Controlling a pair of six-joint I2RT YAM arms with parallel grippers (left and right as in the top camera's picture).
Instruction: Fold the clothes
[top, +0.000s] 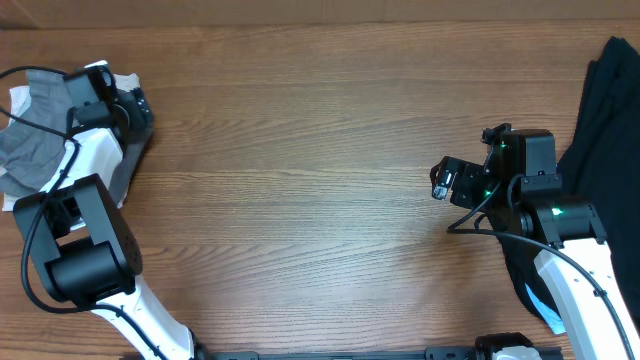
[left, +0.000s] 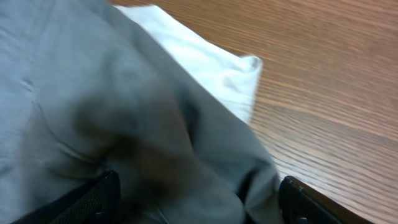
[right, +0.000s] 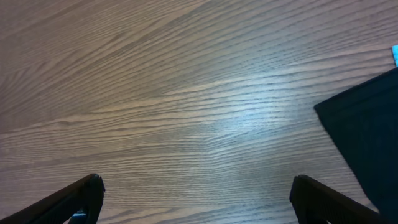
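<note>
While the grey garment (top: 35, 150) lies bunched over a white garment (top: 18, 98) at the far left of the counter (top: 300, 130), the left fingers (left: 93, 199) stand apart, grey cloth between them. The right fingers (right: 74, 202) are spread over bare wood beside a black garment (top: 610, 110) at the right edge.

Overhead the light is even and warm, the picture sharp, shadows soft. The grey garment (left: 93, 93) covers the left and lower part of the left wrist view, blurred by nearness; a dark shadow lies just ahead of the left gripper (left: 198, 200). Ahead of the right gripper (right: 196, 200) a pale glare whitens the desk (right: 124, 74); its fingertips (right: 78, 199) are dark, unfocused.
</note>
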